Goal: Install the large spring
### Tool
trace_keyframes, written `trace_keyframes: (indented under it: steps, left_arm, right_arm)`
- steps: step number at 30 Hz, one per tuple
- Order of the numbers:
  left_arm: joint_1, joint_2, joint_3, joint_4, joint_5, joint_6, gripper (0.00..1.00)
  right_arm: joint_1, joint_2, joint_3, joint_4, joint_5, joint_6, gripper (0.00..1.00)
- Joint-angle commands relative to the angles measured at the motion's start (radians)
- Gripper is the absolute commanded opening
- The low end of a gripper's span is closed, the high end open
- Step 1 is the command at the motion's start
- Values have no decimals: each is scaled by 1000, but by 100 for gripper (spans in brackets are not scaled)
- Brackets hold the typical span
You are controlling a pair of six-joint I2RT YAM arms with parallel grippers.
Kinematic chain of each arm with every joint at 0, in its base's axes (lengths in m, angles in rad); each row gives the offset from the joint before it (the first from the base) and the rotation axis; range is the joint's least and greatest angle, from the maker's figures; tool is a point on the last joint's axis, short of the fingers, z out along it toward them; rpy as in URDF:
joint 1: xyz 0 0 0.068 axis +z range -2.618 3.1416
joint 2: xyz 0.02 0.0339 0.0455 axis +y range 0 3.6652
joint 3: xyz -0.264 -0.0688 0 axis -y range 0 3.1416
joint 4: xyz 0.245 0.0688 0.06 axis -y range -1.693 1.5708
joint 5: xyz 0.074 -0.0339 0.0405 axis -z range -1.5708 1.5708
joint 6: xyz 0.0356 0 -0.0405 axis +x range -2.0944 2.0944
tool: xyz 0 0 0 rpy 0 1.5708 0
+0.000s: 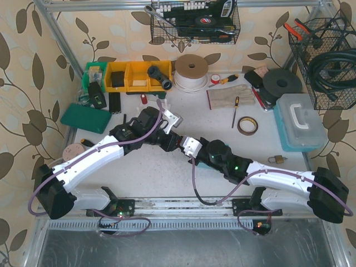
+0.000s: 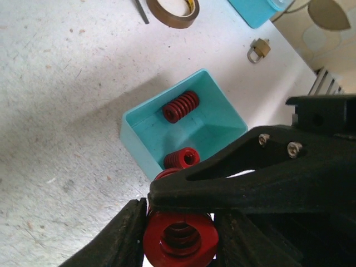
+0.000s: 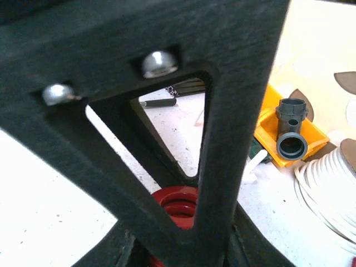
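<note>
Large spring [image 2: 179, 240] is pinched in the left hand [image 2: 181, 232], bore facing that wrist's camera, held above the tabletop [image 2: 55, 83] just short of the teal bin [image 2: 129, 123]. Right hand [image 1: 183, 142] meets it head-on, its fingers flanking the coil; I cannot tell whether they grip it.

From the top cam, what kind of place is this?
Probably a workshop bench set up for assembly work: wire baskets of tools hung at the back, yellow parts bins, and a screwdriver and tape roll lying on the table.
</note>
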Motion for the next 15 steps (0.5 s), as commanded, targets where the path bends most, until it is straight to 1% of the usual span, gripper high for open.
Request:
trace_keyframes:
  steps: [1,5,6,7,10,12,15]
  left_arm:
    - [-8,-6,27,32,-2,-20,30]
    - [-8,-7,44,4,-12,-21,10]
    - [-8,-7,51,-10,-20,-20,5]
    - [-6,-8,57,-21,-32,-21,1]
    - [-6,-16,77,-55,-85,-17,0]
    - [-5,-19,100,-93,-141,-7,0]
    - [9,-19,139,-129,-185,4,0]
  right_arm:
    - [14,0,29,75,3,11,0]
    - [13,-6,26,55,11,14,0]
    - [13,-8,29,41,19,14,2]
    - [14,-10,38,20,29,17,9]
    - [13,-20,53,-42,52,24,34]
    - [14,-41,42,-54,60,33,50]
    - [13,-81,28,-76,65,36,62]
